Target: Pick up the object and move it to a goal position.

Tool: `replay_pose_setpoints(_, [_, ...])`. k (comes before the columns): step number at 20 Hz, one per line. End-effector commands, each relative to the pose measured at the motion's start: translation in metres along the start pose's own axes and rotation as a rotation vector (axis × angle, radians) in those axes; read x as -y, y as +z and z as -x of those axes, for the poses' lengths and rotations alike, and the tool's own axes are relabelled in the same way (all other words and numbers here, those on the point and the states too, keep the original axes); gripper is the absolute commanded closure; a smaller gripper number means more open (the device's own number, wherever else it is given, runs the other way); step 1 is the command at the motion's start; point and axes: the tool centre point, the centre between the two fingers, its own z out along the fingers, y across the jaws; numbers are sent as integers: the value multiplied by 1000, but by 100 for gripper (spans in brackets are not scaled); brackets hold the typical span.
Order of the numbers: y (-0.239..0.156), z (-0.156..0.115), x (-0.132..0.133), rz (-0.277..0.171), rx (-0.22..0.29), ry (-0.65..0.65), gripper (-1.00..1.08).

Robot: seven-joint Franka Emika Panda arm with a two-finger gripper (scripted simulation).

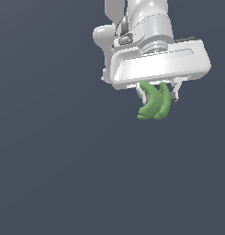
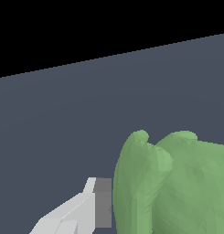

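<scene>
1. From my exterior view, the gripper hangs in the upper right of the frame with its fingers pointing down, and the green bunch sits between them. The fingers are closed on its upper part; the curved prongs dangle free below the fingertips.

2. The bunch looks clear of the ground. I see nothing under it but flat grey, though I cannot judge how high it is.

3. In the wrist view, the green bunch fills the near corner, and one pale finger with its darker pad presses against its side. The other finger is out of that frame.

4. My read on handling: it looks small and light, narrower than the white hand. The surface is matte, so I expect decent friction. It renders as a rigid shape, so I would treat it as stiff, not squashy.

5. The awkward part is the shape. The sides are rounded and the prongs curve, so the pads likely touch on narrow patches, and the bunch could pivot or slide if I swing fast.

6. Where to hold: near the joined end, across the thick part, as it appears to be held now. I would not grip the prong tips.

7. No goal marker shows in either view, so I cannot say how far the carry has to go.
</scene>
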Motion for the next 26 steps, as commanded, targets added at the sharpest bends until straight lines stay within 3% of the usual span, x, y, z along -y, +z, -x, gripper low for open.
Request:
replay_pose_setpoints(1, [-10,-13,5,-10,-41,-3,108])
replay_pose_setpoints(12, [-39,-45,16,-30,-142,-11,108])
replay_pose_setpoints(26, [-50,-54,20,-37,-177,-15,108])
